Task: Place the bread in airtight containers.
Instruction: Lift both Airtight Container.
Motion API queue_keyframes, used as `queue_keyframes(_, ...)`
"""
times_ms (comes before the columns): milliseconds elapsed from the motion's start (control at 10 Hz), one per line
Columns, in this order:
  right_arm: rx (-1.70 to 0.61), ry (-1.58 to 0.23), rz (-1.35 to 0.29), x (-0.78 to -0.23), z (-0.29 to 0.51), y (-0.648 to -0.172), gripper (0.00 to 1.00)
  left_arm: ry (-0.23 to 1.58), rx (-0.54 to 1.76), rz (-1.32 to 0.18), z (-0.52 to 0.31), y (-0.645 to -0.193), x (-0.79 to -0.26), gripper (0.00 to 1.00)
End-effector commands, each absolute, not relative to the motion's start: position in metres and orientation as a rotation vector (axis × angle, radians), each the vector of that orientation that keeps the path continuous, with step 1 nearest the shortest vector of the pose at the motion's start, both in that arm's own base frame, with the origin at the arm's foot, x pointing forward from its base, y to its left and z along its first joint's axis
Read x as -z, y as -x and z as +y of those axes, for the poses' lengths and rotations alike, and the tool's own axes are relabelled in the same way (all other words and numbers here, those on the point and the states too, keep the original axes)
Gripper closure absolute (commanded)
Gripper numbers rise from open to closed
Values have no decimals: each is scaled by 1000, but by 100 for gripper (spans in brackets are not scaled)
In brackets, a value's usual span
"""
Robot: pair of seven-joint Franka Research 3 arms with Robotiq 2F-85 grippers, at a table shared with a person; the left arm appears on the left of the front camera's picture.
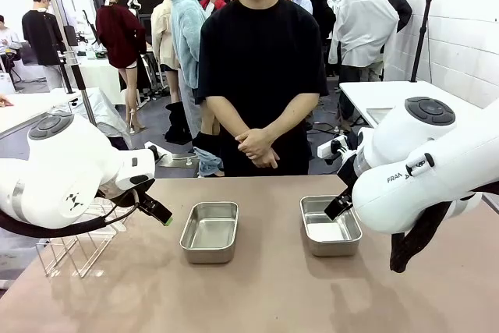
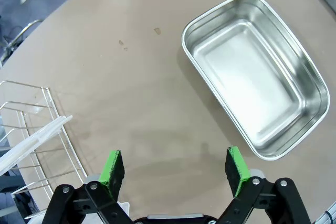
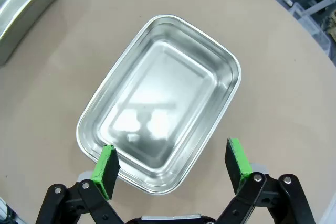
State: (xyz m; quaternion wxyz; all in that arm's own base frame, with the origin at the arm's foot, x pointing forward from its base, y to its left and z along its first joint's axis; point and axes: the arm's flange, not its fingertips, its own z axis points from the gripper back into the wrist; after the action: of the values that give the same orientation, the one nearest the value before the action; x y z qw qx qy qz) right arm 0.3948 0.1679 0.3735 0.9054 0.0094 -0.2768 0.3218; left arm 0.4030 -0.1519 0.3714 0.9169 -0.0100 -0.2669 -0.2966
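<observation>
Both jaws released, empty. My right jaws hang over the rim of a shallow rounded stainless-steel tin [image 3: 157, 103]; lowering could clip it.

Glossy white arm shells [image 1: 54, 185] with grey joint caps [image 1: 429, 110] are being shown, black fingers [image 2: 105, 203] being tipped with green pads [image 2: 112, 169]

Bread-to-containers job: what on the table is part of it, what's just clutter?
Job: left tin, right tin, both lidless and empty; left gripper and right gripper, both open.
Also job: wire rack with the lids, far left. Clutter: none.
</observation>
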Motion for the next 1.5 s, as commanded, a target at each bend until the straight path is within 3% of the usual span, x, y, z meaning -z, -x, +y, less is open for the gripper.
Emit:
queue_keyframes(0,-663,-20,-572,-373,168,-395,0,21,608,-549,-151,-403,-371,0)
queue_keyframes(600,-675,-19,-597,-388,158,-384,0,20,610,-549,-152,-403,-371,0)
queue_keyframes(1000,-648,-115,-686,-445,89,-358,0,160,734,-655,-131,-378,-461,0)
queue_keyframes(1200,-639,-167,-669,-459,54,-352,0,120,684,-719,-108,-362,-498,0)
queue_keyframes(1400,-694,-311,-705,-469,35,-341,0,221,645,-737,-89,-358,-517,0)
